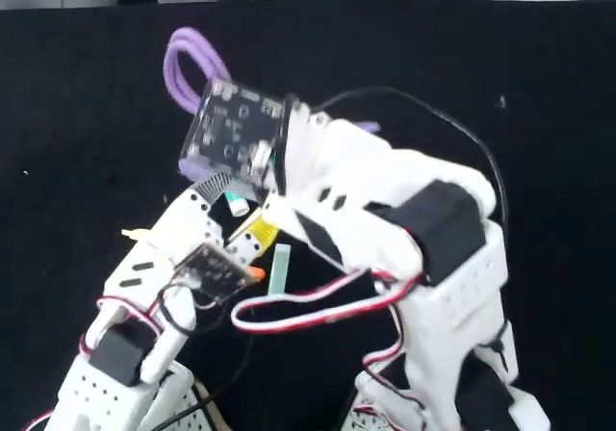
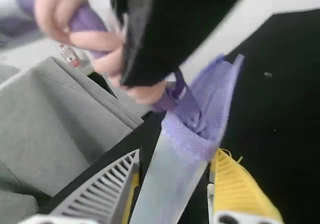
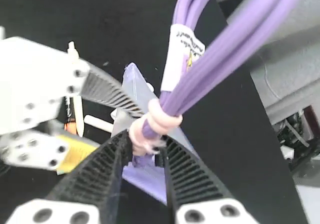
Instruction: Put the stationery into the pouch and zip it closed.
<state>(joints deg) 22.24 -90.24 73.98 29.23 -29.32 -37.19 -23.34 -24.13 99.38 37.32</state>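
Observation:
The purple pouch (image 2: 205, 116) is held up off the black table by my right gripper. My left gripper (image 2: 172, 156), with one grey ribbed finger (image 2: 110, 184) and one yellow finger (image 2: 240, 194), is open around the pouch's end. My right gripper (image 3: 145, 144) is shut on the pink beaded zipper pull (image 3: 150, 124), from which a purple loop cord (image 3: 225, 44) stands up. In the high view the cord (image 1: 188, 61) sticks out behind the right wrist board (image 1: 236, 133). A teal strip (image 1: 280, 267) and a white-and-teal piece (image 1: 234, 203) lie on the table beneath the arms.
A white stick with an orange tip (image 3: 77, 119) lies on the table beside the left gripper. A thin yellow piece (image 1: 135, 232) lies left of the left arm. The right arm's body (image 1: 404, 248) covers the table's middle. Black table (image 1: 481, 85) stretches behind and to both sides.

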